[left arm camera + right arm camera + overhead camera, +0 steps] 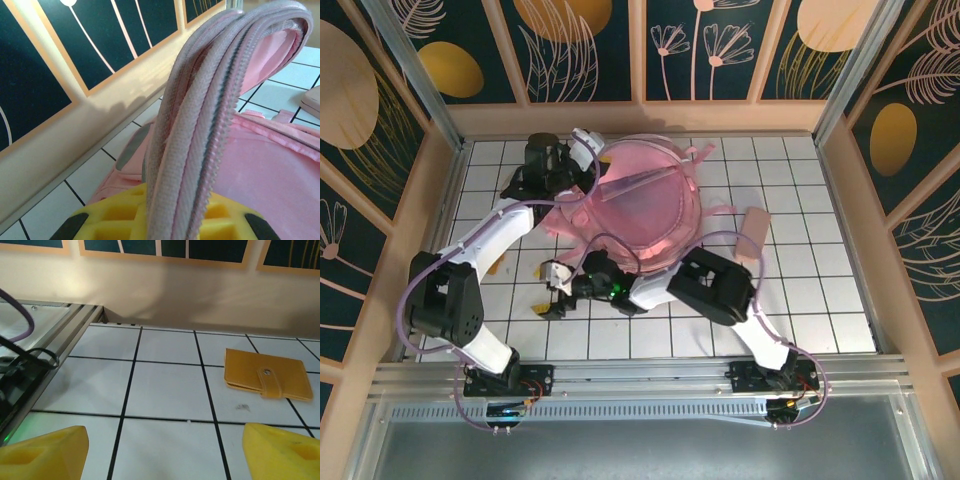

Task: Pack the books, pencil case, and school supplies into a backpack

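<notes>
1. Far left, the orange pad (267,375) lies flat on the tiles, outside the bag and a little ahead of the right claw.
2. The left claw (175,220) is clenched on the zipper rim (200,125) and holds it high, by my read to keep the mouth open.
3. The right claw (165,455) is released, fingers wide over bare tile with nothing between them.
4. The backpack (650,215) sits mid-table; I cannot tell what is inside.
5. On the right, a pale pink oblong (753,235) lies just beside the bag.

We've bright overhead light; right wrist view, warm glare on the wall (70,287) at 11 o'clock, soft shadow at 12; top view's edges bow.
</notes>
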